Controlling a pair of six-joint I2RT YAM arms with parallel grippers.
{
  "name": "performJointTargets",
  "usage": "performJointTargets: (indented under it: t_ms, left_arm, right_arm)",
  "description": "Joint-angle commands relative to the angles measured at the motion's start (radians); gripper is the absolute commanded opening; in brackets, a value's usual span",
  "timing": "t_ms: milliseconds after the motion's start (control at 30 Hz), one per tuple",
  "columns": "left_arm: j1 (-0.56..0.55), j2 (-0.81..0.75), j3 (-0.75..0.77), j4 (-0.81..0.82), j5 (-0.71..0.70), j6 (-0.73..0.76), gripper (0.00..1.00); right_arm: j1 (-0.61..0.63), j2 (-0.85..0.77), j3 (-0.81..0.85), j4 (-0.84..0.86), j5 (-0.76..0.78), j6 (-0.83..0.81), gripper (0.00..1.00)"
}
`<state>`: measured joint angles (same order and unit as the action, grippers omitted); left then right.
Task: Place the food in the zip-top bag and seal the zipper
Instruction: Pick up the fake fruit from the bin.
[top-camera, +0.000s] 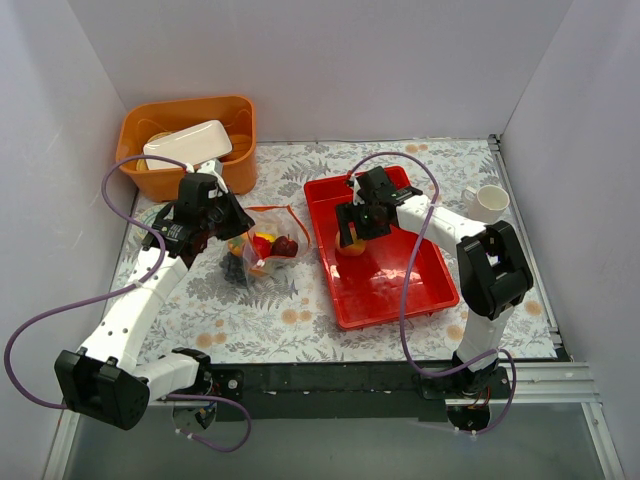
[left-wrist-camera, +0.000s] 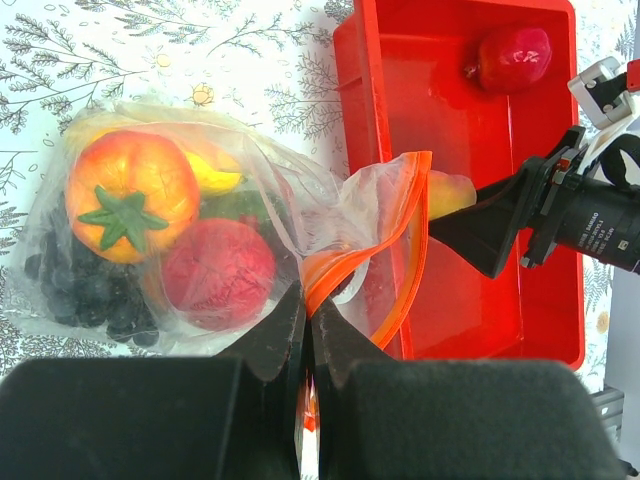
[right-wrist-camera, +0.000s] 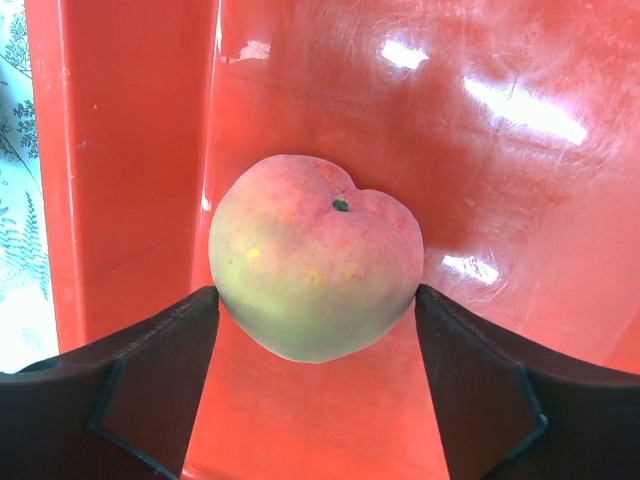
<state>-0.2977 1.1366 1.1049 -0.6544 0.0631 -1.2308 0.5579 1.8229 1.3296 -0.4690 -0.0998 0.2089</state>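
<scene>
The clear zip-top bag (top-camera: 268, 252) lies left of the red tray (top-camera: 400, 290). In the left wrist view the bag (left-wrist-camera: 300, 195) holds a peach-orange ball (left-wrist-camera: 130, 195), a red ball (left-wrist-camera: 218, 272), dark grapes (left-wrist-camera: 85, 295) and a yellow piece (left-wrist-camera: 215, 170). My left gripper (left-wrist-camera: 308, 300) is shut on the orange-red zipper (left-wrist-camera: 400, 270) at the bag's mouth and holds it up and open. My right gripper (right-wrist-camera: 316, 300) is in the tray, with both fingers against the sides of the green-pink peach (right-wrist-camera: 315, 255). A dark red ball (left-wrist-camera: 515, 58) lies at the tray's far end.
An orange bin (top-camera: 190, 130) with a white container stands at the back left. A white mug (top-camera: 487, 203) stands at the right, beyond the tray. White walls close in the table on three sides. Purple cables loop from both arms.
</scene>
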Motion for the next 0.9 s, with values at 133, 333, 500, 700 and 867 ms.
performJointTargets:
  t_ms: [133,333,500,700,867]
  left_arm:
    - [0.002,-0.024,0.006,0.006,0.006,0.005,0.0]
    - [0.002,-0.028,0.001,0.01,0.009,0.004,0.0]
    - [0.003,-0.023,0.004,0.01,0.012,0.005,0.0]
    - [0.002,-0.017,0.007,0.012,0.017,0.007,0.0]
    - [0.002,-0.015,0.004,0.013,0.018,0.007,0.0]
  right_arm:
    - [0.004,-0.059,-0.012,0.026,0.023,0.007,0.77]
    - [0.004,-0.062,-0.007,0.016,0.025,0.007,0.61]
    - [0.004,-0.07,-0.006,0.018,0.02,0.014,0.55]
    - [0.004,-0.112,0.013,0.003,0.022,0.027,0.54]
    - [0.007,-0.186,0.028,0.006,0.0,0.056,0.54]
